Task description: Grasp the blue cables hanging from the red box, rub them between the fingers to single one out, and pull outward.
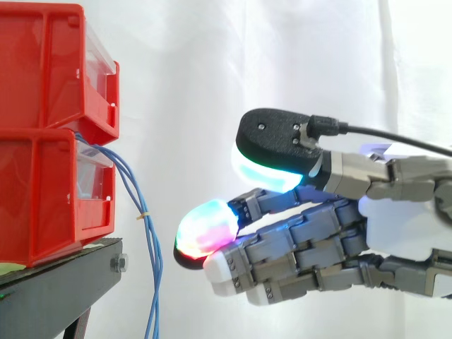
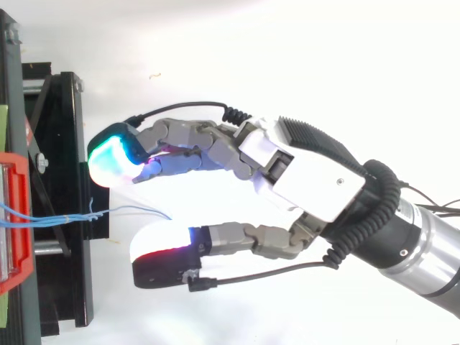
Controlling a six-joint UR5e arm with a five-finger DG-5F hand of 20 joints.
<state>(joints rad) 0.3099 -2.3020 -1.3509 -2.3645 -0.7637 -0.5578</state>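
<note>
1. the grey-and-white jointed robot hand (image 1: 395, 219) is hovering with its fingers stretched out and spread away from the thumb, released and gripping nothing.
2. its glowing padded fingertips (image 1: 206, 227) are pointing at the thin blue cables (image 2: 50, 218), near them but apart; the spread is probably leaving a gap for the strands to enter.
3. the cables are trailing out of the front of the stacked red plastic box (image 1: 42, 191) and hanging loose past its edge, so a free length is offering itself for pinching.
4. a small yellow tie (image 1: 145, 212) is binding the strands together partway down.
5. the box is sitting on a black metal stand (image 1: 63, 282) before a white curtain (image 1: 183, 70).
6. i am finding no writing or label clear enough to read.
</note>
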